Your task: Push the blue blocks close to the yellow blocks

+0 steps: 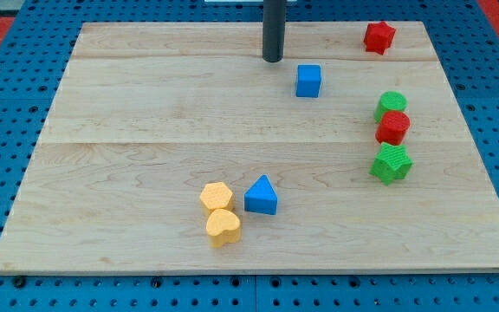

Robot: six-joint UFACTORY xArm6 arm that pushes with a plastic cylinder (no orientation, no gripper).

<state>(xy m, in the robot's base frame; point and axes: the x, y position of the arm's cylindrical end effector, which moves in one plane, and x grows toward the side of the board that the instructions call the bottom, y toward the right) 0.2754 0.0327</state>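
Note:
My tip (272, 59) rests on the board near the view's top, up and to the left of a blue cube (308, 81), with a small gap between them. A blue triangular block (261, 196) lies lower down, just right of a yellow hexagonal block (216, 198). A yellow heart-shaped block (223, 227) touches the hexagonal one from below.
A red block (379, 36) sits at the view's top right. At the right, a green round block (391, 105), a red block (393, 127) and a green star-like block (391, 163) stand in a column. The wooden board (145, 113) lies on a blue pegboard.

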